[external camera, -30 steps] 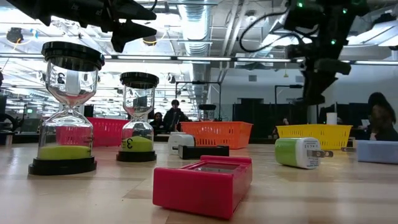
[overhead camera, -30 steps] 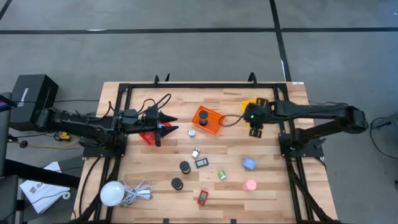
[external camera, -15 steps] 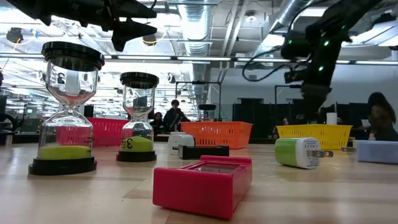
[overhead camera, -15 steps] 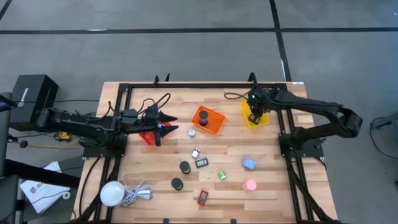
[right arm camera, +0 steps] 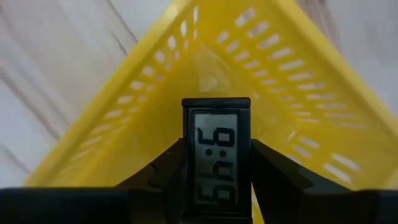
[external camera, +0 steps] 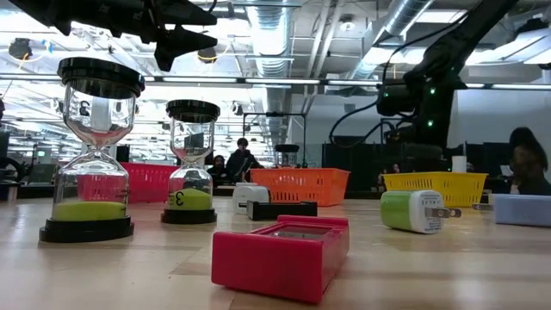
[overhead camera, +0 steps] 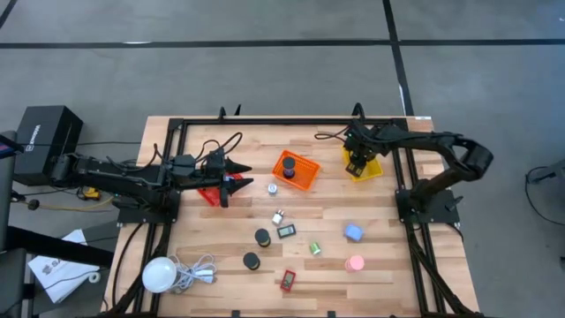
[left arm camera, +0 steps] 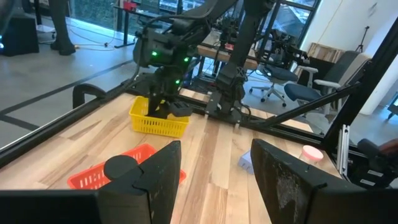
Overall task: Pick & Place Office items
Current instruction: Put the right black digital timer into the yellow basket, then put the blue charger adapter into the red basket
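My right gripper (overhead camera: pixel 356 162) hangs over the yellow basket (overhead camera: pixel 369 168) at the far right and is shut on a small black digital clock (right arm camera: pixel 216 158). My left gripper (overhead camera: pixel 240 177) waits open above the red basket (overhead camera: pixel 210 194). The other office items lie on the wood: two black-capped hourglass cylinders (overhead camera: pixel 262 237) (overhead camera: pixel 252 260), a black rectangular piece (overhead camera: pixel 286 231), a red one (overhead camera: pixel 288 280), a green piece (overhead camera: pixel 314 249), a blue block (overhead camera: pixel 353 232), a pink cylinder (overhead camera: pixel 355 263) and a white plug adapter. My right gripper pinches the clock between its two fingers (right arm camera: pixel 163 174), one on each long side edge (right arm camera: pixel 185 155), display facing the wrist camera. The fingers point down from above. The clock is lifted clear, over the inside of the yellow basket (right arm camera: pixel 298 93).
An orange basket (overhead camera: pixel 300 174) with a dark item inside stands mid-table at the far side. A white globe with coiled cord (overhead camera: pixel 161 274) sits at the near left corner. A black frame rail (overhead camera: pixel 291 121) runs along the table's far edge. People sit in the room behind.
My right gripper, carrying the clock, has swung from just near-right of the yellow basket toward the far edge and come down over the basket. The left arm and the items on the table have stayed put.
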Controlling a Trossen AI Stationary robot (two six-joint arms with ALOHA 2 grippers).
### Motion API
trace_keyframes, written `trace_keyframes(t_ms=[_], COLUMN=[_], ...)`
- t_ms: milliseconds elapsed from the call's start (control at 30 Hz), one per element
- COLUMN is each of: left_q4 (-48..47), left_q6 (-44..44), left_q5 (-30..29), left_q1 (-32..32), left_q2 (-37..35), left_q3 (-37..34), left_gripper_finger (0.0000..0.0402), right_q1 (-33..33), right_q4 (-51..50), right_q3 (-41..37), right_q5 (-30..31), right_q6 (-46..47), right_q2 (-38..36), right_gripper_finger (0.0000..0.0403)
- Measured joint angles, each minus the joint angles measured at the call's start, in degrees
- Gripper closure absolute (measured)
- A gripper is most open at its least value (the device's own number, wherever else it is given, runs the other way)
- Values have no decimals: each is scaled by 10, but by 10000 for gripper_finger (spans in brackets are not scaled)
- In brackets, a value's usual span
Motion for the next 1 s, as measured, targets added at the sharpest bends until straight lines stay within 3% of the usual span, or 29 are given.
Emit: trace_keyframes(t_ms=[167, 600, 1000], left_q4=[0, 0, 1], left_q6=[0, 0, 0], left_q5=[0, 0, 0], left_q1=[0, 0, 0], left_q2=[0, 0, 0], left_q3=[0, 0, 0], left_gripper_finger=[211, 211, 211], right_q1=[0, 1, 6], right_q4=[1, -9, -149], right_q3=[0, 0, 104], right_q5=[0, 2, 2], right_q6=[1, -9, 11], right_q2=[3, -1, -1], right_gripper_finger=[254, 175, 191])
